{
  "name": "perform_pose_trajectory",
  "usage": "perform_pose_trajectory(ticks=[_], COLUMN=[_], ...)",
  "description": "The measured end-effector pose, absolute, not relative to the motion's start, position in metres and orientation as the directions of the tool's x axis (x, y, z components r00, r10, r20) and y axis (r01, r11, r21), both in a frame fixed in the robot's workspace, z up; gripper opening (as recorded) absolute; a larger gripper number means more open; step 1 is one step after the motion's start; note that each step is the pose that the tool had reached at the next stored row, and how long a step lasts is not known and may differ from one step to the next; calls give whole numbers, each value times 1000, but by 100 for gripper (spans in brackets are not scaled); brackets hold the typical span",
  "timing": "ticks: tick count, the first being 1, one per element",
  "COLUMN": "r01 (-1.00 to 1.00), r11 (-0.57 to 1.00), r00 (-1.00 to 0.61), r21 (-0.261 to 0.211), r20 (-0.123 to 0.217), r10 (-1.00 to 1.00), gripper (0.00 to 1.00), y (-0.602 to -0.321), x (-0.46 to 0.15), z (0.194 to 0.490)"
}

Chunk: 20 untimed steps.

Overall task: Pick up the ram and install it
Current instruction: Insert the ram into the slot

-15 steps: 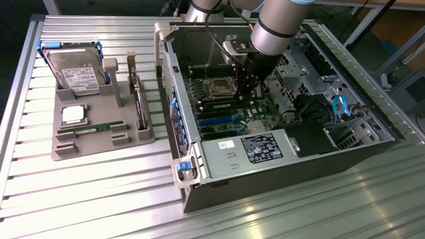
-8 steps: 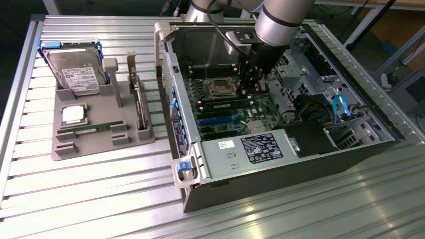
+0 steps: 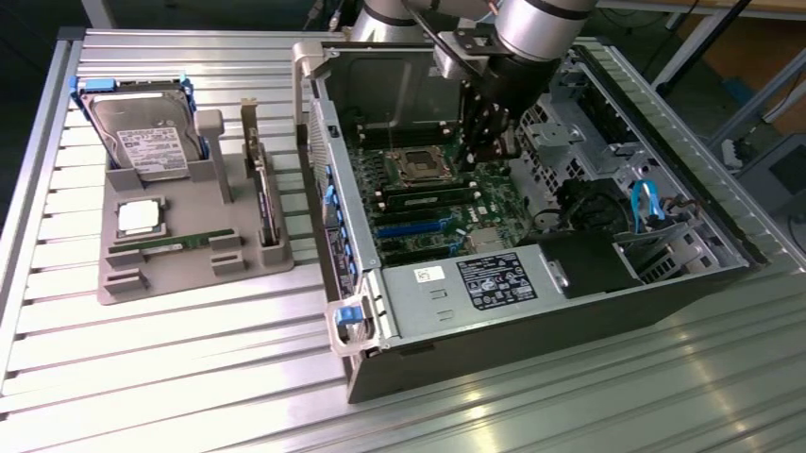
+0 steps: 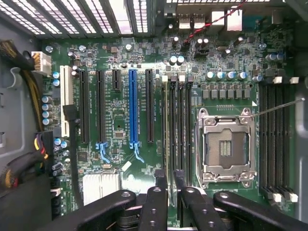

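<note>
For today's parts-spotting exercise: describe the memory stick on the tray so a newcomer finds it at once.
Start at the grey plastic tray on the exterior view's left of the open black computer case. Beside the square silver processor chip lies a long, thin green circuit-board stick. It alone there is narrow and green.

Your exterior view looks down at a slant from high up, far enough back to take in the whole open computer case (image 3: 529,283) and the grey parts tray (image 3: 189,274) on the exterior view's left. Your wrist view looks straight down past the gripper (image 4: 170,177), close over the motherboard (image 4: 120,125). Both views share the processor socket (image 3: 416,168) (image 4: 225,147).
</note>
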<state>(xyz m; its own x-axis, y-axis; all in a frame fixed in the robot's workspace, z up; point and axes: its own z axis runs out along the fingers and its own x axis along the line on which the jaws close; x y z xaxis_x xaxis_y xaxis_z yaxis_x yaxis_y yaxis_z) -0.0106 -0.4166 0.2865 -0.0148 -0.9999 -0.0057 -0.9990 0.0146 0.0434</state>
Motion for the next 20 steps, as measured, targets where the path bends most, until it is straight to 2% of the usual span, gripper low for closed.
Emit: perform_pose_trajectory(ticks=[7,20], r01=[-999,-999], r11=[15,12], r00=[-15,-13], r21=[43,37], r20=[-6,-20], r10=[-1000,-1000], gripper=[19,19], y=[-417,-417], x=[-10,-11], z=[306,308])
